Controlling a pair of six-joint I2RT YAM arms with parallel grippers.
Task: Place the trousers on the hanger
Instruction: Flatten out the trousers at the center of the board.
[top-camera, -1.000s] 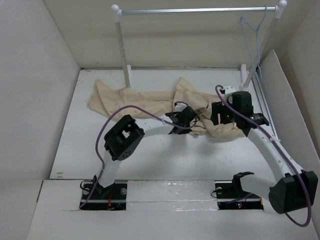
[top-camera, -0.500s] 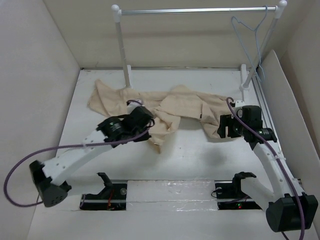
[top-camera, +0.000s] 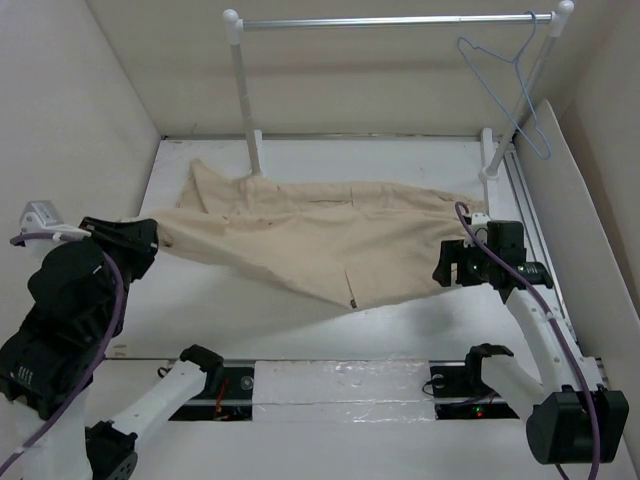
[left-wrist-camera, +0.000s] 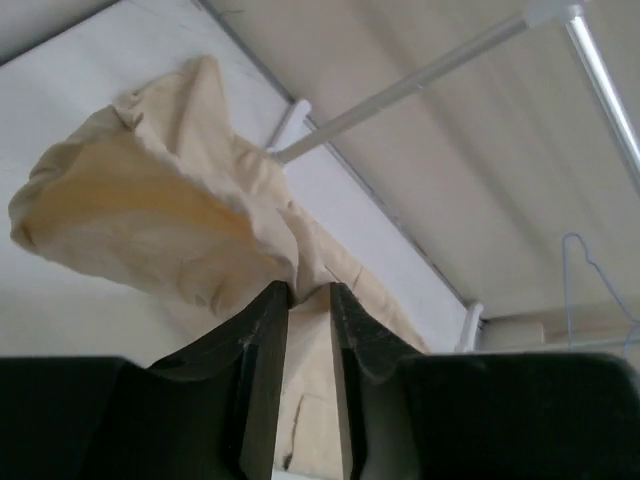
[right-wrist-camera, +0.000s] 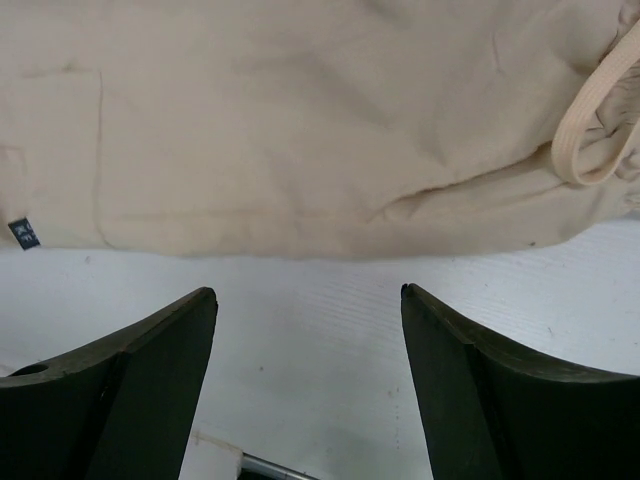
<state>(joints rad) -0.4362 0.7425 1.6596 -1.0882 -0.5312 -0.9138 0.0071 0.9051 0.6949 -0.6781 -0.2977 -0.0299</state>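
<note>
Top external view has the trousers (top-camera: 330, 235) stretched left to right across the table (top-camera: 400, 330), their long axis running from my left gripper (top-camera: 148, 238) at the left side to just beside my right gripper (top-camera: 447, 265) on the right. The hanger (top-camera: 512, 80) hangs by its hook from the right end of the rack (top-camera: 390, 20), at the far right corner, well apart from the cloth and above it. It lies beyond and above my right gripper, so my right arm is plainly the nearer one, while my left arm is on the opposite side of the table. In the left wrist view my left fingers are pinched narrow on a bunched fold of the cloth (left-wrist-camera: 170, 220), which is lifted off the table at that end and drapes away toward the rack. In the right wrist view my right fingers stand wide apart with nothing between them, hovering over bare table just short of the near edge of the trousers (right-wrist-camera: 300, 130), with a small dark tag (right-wrist-camera: 24, 232) off to one side. I judge the coming move turns on laying this long span flat across the table.
</note>
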